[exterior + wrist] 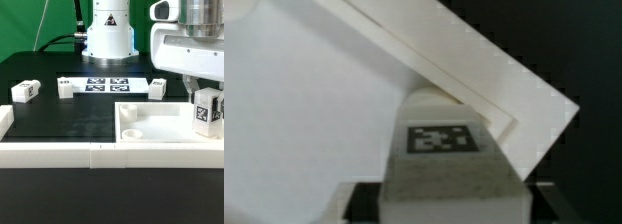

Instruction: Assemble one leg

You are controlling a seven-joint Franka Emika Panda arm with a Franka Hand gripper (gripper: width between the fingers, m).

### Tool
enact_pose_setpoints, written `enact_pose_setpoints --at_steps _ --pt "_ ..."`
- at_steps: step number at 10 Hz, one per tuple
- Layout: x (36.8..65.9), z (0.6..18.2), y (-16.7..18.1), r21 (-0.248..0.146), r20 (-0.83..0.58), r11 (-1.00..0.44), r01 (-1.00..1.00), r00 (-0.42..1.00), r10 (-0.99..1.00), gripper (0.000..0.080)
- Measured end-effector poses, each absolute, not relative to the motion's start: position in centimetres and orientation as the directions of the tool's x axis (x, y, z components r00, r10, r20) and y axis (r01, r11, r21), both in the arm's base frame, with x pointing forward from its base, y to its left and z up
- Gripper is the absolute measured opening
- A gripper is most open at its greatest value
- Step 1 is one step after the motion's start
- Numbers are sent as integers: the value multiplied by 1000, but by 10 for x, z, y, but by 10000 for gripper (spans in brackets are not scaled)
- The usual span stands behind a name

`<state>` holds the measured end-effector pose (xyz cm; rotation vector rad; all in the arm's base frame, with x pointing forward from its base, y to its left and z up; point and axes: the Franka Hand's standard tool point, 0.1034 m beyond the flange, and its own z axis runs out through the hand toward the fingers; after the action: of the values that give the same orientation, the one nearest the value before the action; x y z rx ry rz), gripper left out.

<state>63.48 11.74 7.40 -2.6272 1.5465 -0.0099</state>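
My gripper [207,98] is shut on a leg [207,111], a chunky white block with a black-and-white tag, and holds it upright over the right corner of the large flat white square panel [150,128]. In the wrist view the leg [441,140] stands between my dark fingers [367,200], with the panel's corner [526,110] beneath it. Three more legs lie on the black table: one at the exterior view's left [25,91], one left of the marker board [66,87], one right of it [157,86].
The marker board [108,83] lies flat at the back in front of the robot base [107,35]. Long white border rails [90,153] run along the front edge and the left side [4,122]. The panel has a round recess [130,130] near its front left.
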Motion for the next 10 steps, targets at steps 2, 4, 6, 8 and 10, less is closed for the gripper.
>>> enact_pose_setpoints --at_steps 2,4,6,8,10 --pt "635 74 118 -78 -58 -365 -928 370 -927 290" --pt "635 74 117 -74 -81 -251 -965 257 -963 290" --pt "634 74 118 -64 -101 -116 -991 122 -987 290" --pt "634 74 119 -55 -119 -29 -998 35 -992 371" --pt "635 74 120 -64 -115 -100 -993 107 -988 506"
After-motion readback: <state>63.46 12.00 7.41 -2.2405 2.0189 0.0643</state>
